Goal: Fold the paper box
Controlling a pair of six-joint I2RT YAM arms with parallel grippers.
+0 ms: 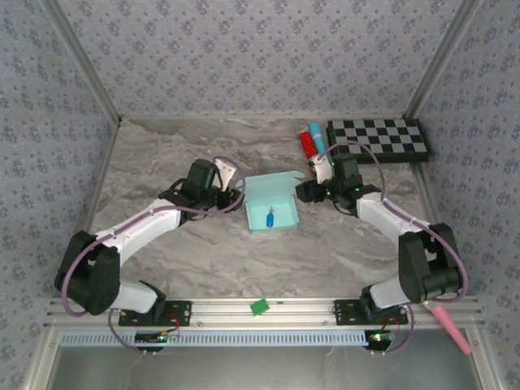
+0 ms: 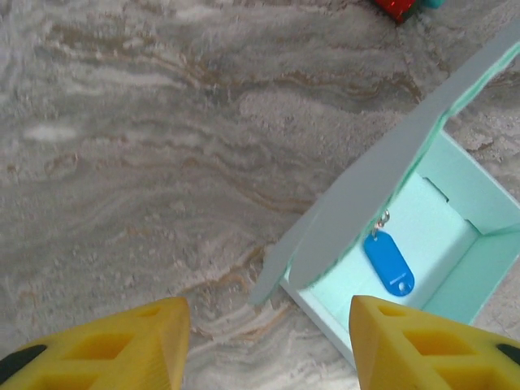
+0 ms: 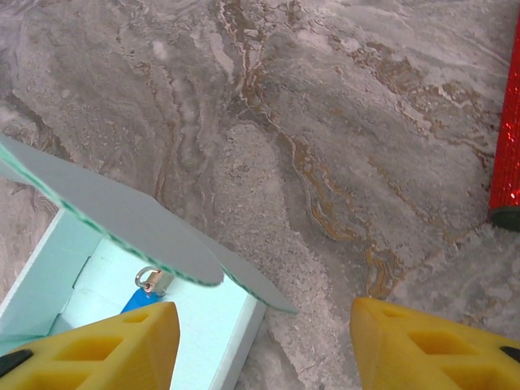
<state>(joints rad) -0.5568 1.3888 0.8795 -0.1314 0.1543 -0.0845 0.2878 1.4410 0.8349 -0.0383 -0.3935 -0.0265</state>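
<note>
Saw a blue key tag (image 2: 388, 264) lying in the paper box (image 1: 280, 195), lid up; found left gripper (image 2: 266, 325) and right gripper (image 3: 264, 325) parted, holding nothing.

The box (image 1: 271, 207) sits open in the middle of the table (image 1: 162, 154), its lid flap raised along the far edge and a small blue tag (image 1: 269, 218) lying inside. The left gripper (image 1: 234, 182) is just beside its left wall, and the right gripper (image 1: 311, 179) is near its far right corner (contact cannot be judged). Behind lie a red tube (image 1: 307, 144) and a checkerboard (image 1: 378, 140).
</note>
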